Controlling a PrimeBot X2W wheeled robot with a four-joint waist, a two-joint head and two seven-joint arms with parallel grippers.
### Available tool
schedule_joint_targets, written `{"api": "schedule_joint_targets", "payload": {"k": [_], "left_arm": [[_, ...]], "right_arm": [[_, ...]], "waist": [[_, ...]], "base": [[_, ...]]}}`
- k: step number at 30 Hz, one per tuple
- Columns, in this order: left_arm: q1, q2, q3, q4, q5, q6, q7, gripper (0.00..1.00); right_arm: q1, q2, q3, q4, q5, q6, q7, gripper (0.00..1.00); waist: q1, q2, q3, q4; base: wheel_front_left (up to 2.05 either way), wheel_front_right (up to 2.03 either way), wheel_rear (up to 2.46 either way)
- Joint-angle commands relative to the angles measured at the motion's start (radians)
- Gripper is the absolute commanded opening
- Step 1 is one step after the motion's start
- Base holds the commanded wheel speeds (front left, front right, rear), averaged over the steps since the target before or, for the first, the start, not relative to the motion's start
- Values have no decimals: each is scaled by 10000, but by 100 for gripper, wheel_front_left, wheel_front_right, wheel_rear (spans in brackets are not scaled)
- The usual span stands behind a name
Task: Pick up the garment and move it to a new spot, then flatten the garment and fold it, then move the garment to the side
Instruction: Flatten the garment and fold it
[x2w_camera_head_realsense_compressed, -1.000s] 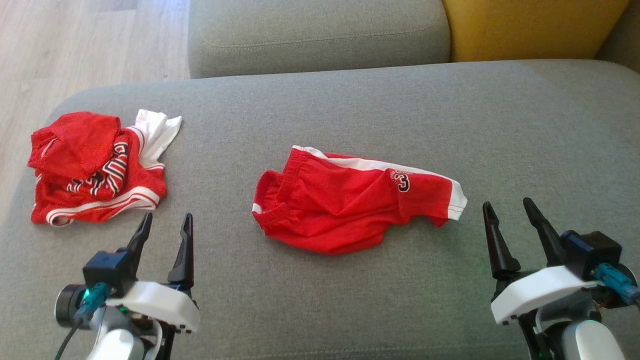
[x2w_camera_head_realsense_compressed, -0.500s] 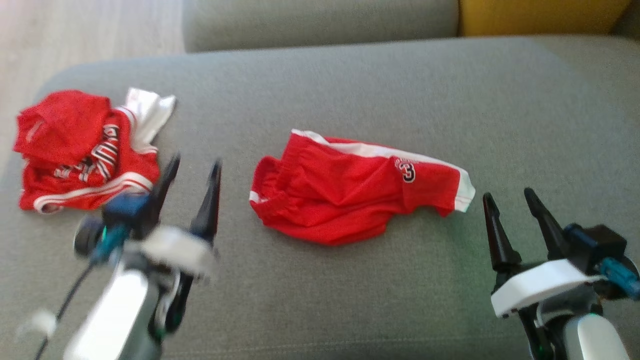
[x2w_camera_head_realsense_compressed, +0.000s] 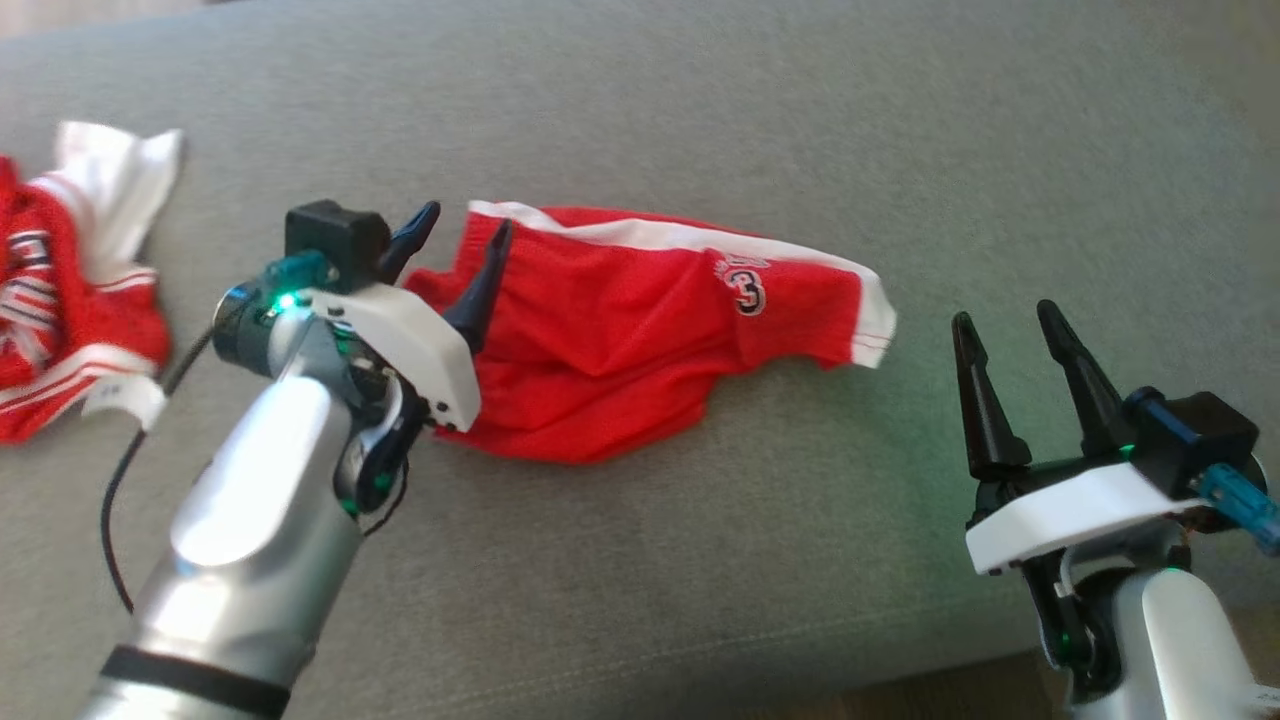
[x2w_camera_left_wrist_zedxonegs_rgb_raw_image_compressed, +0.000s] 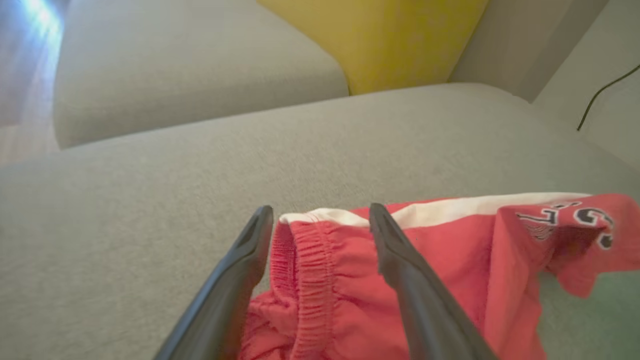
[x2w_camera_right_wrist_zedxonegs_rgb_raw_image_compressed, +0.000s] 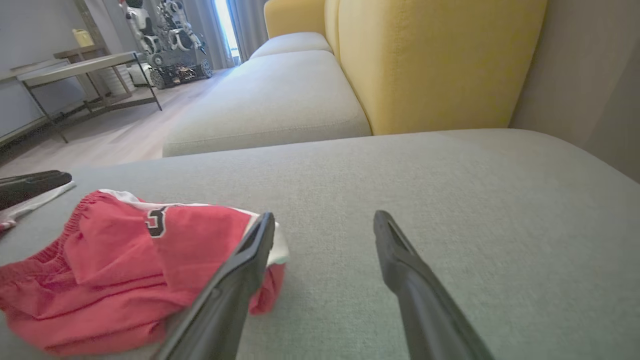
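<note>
The garment (x2w_camera_head_realsense_compressed: 620, 320) is a pair of red shorts with a white side stripe and a number 3, lying crumpled on the grey sofa cushion (x2w_camera_head_realsense_compressed: 760, 110). My left gripper (x2w_camera_head_realsense_compressed: 465, 220) stands open at the shorts' left end. In the left wrist view its fingers straddle the elastic waistband of the garment (x2w_camera_left_wrist_zedxonegs_rgb_raw_image_compressed: 450, 260), and the left gripper (x2w_camera_left_wrist_zedxonegs_rgb_raw_image_compressed: 321, 210) has nothing clamped. My right gripper (x2w_camera_head_realsense_compressed: 1005, 315) is open, a short way off the shorts' white-hemmed right end. In the right wrist view the garment (x2w_camera_right_wrist_zedxonegs_rgb_raw_image_compressed: 125, 250) lies to the left of the right gripper (x2w_camera_right_wrist_zedxonegs_rgb_raw_image_compressed: 325, 216).
A second red and white jersey (x2w_camera_head_realsense_compressed: 60, 290) lies bunched at the cushion's far left. A yellow back cushion (x2w_camera_right_wrist_zedxonegs_rgb_raw_image_compressed: 430, 60) and another grey seat (x2w_camera_right_wrist_zedxonegs_rgb_raw_image_compressed: 270, 100) lie beyond. The cushion's front edge runs just before my arms. Tables and a robot stand across the room.
My left arm has reached forward and to the right, from the near edge to the shorts' waistband. The head camera has tilted down. The right gripper has barely moved. Both stay open.
</note>
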Motion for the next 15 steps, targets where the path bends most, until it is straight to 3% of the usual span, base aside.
{"api": "schedule_joint_targets", "payload": {"k": [1,10,11,12,13,15], "left_arm": [[-588,182,323,-7,-79,-106,90,100],[-1224,-51,479,1564,-783,-510,526,99],[-1251,-79,485,1547,-843,-566,436,48],[-1275,-79,463,1502,-842,-609,317,19],[-1276,-69,428,1442,-826,-641,212,0],[-1261,-10,371,1231,-740,-674,-61,0]], "right_arm": [[-399,-41,241,-290,-29,40,-145,100],[-587,-41,258,-40,69,40,-362,100],[-601,-41,243,-26,65,40,-366,100],[-608,-41,216,-18,60,40,-368,100],[-610,-41,197,-12,53,40,-366,100],[-604,-41,186,-5,51,40,-347,100]], "waist": [[0,0,313,-330],[0,0,538,-418],[0,0,533,-384],[0,0,519,-336],[0,0,495,-284],[0,0,439,-168]], "base": [[0,0,0],[0,0,0],[0,0,0],[0,0,0],[0,0,0],[0,0,0]]}}
